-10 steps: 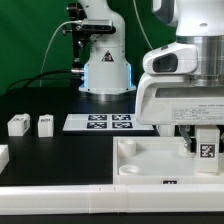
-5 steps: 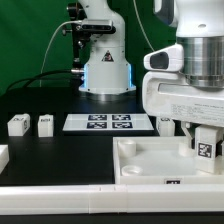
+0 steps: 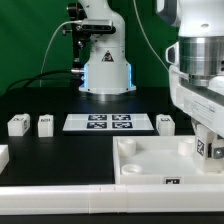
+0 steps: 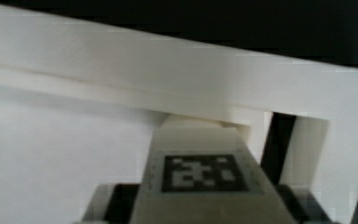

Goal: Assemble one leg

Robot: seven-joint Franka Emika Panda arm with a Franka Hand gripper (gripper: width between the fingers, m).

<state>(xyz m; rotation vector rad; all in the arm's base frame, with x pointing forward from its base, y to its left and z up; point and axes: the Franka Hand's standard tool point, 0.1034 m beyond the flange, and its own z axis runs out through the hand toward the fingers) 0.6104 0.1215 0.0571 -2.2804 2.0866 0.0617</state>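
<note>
**Leg held at the tray's right near corner**

The gripper (image 3: 207, 140) hangs low at the exterior view's right edge, over the right near corner of the big white tray (image 3: 150, 165). Between its fingers sits a leg (image 3: 212, 148), a small white block with a black-and-white square marker facing the camera. The jaws are clamped on that leg, one finger on each side of it. The leg stands upright, and its lower end is down at the level of the tray's raised rim; whether it touches the tray cannot be told from here.

In the wrist view the same leg (image 4: 206, 165) runs up the middle of the picture with its marker plain to see, dark fingers (image 4: 108, 203) flanking it. Its far end meets the white wall of the tray (image 4: 105, 60) at a corner, beside a dark gap.

Other legs stand loose on the black table (image 3: 60, 145). Two sit near each other on the exterior view's left, one (image 3: 17, 124) further left and one (image 3: 44, 124) just beside it. Another (image 3: 166, 123) stands to the right of the marker board (image 3: 108, 122), which lies flat in the middle of the table, far of the tray. A white piece (image 3: 3, 156) shows only partly at the left edge.
</note>
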